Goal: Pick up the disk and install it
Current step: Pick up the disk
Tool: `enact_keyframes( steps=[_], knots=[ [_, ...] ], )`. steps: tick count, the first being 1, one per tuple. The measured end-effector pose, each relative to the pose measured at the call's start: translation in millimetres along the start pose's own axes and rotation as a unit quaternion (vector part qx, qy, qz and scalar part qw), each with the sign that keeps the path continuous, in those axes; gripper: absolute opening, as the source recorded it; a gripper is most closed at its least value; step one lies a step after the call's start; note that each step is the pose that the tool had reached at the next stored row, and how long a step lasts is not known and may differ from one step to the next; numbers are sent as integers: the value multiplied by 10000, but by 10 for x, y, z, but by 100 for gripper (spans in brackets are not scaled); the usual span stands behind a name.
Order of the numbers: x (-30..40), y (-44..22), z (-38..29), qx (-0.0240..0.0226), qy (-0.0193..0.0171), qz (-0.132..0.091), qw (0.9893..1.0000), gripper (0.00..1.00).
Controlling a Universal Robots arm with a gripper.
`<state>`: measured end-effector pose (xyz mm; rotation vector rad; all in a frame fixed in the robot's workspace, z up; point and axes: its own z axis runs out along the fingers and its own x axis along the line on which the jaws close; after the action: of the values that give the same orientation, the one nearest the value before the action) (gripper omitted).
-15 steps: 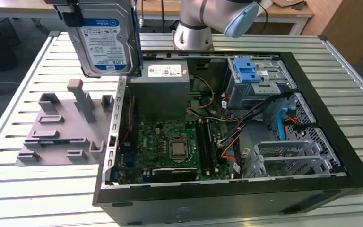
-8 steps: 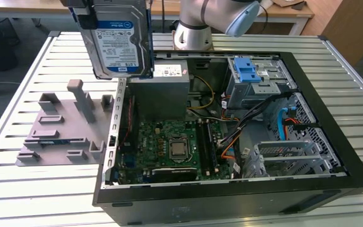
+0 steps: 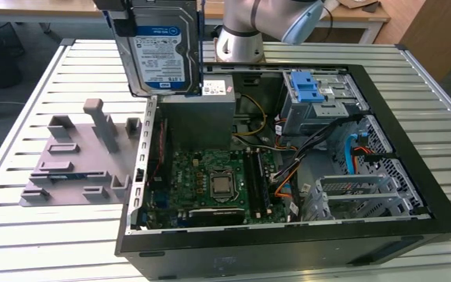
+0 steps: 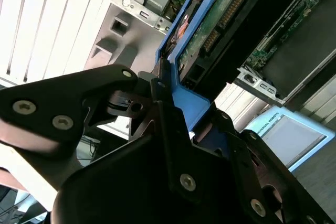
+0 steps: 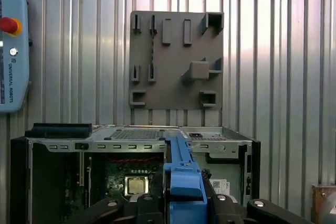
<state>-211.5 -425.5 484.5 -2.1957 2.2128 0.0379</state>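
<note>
1. My end effector (image 5: 185,203) is clamped on the disk (image 3: 161,56), with a finger on either side of its blue rail in both wrist views.
2. I hold the disk on edge, off the worktop (image 3: 22,235). In the exterior view its white-and-blue label faces the camera, over the far corner of the open computer case (image 3: 413,194).
3. In the second wrist view the disk's green circuit side (image 4: 210,30) shows beyond my fingers (image 4: 157,90).
4. My arm (image 3: 249,29) rises from its base just behind the case's far wall.
5. The wrist is high above the case: the first wrist view looks down into it, to the motherboard (image 5: 135,184).
6. The drive cage with its blue latch (image 3: 308,88) sits inside the case at the far wall.
7. A grey fixture plate (image 3: 69,164) lies beside the case, on the exterior view's left.
</note>
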Motion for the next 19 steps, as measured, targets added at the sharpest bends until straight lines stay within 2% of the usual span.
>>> enact_keyframes(
  steps=[5,14,19],
  knots=[
    [13,-109,-1,-5,0,4,10000,37],
    [36,-359,4,-5,0,3,10000,37],
    [82,-427,4,-5,0,5,10000,37]
  ],
)
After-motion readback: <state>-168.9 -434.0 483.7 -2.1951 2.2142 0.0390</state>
